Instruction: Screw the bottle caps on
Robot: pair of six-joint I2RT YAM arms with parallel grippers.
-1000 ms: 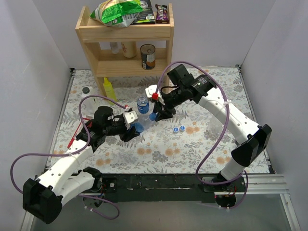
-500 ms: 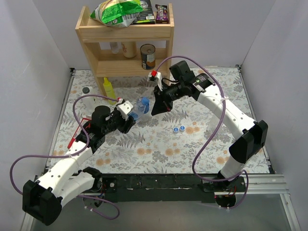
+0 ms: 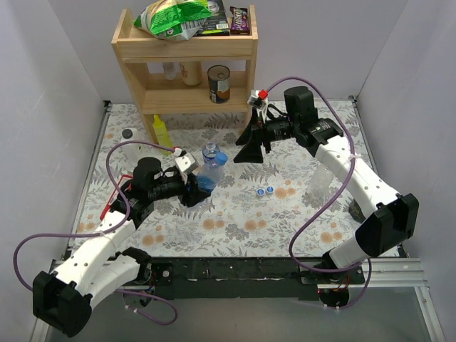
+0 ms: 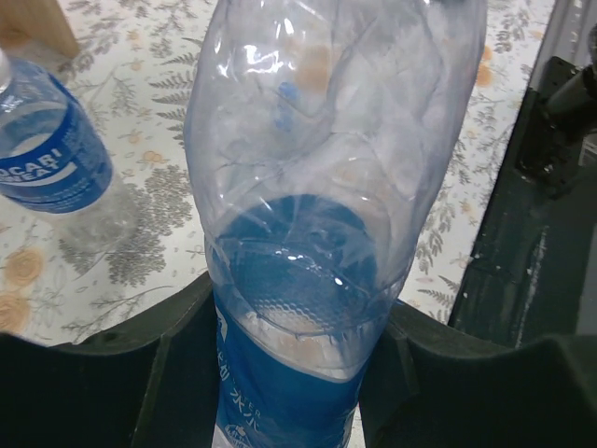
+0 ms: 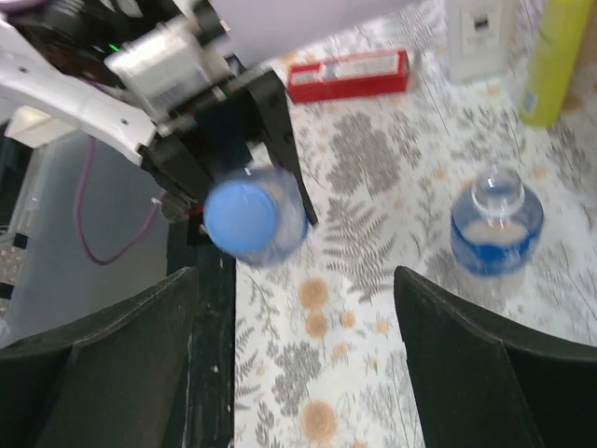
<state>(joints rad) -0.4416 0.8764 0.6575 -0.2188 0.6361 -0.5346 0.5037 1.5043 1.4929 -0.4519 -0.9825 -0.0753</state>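
My left gripper [image 3: 197,188] is shut on a clear bottle [image 3: 208,177] with a blue label band, held tilted above the table. In the left wrist view the bottle [image 4: 308,233] fills the gap between the black fingers [image 4: 112,383]. A blue cap [image 5: 241,217] sits on its neck, facing the right wrist camera. My right gripper [image 3: 250,151] stands open and empty. A second labelled bottle [image 3: 210,151] stands uncapped just behind. Two loose blue caps [image 3: 266,190] lie on the mat. A taller clear bottle [image 3: 320,181] stands by the right arm.
A wooden shelf [image 3: 184,48] with a tin and snack bags stands at the back. A yellow bottle [image 3: 162,132] stands at its foot, and a white bottle with a dark cap [image 3: 127,132] stands to its left. Grey walls close in both sides.
My right gripper has opened and pulled back up and to the right, away from the bottle's capped neck. The left gripper kept its hold and shifted the bottle slightly.
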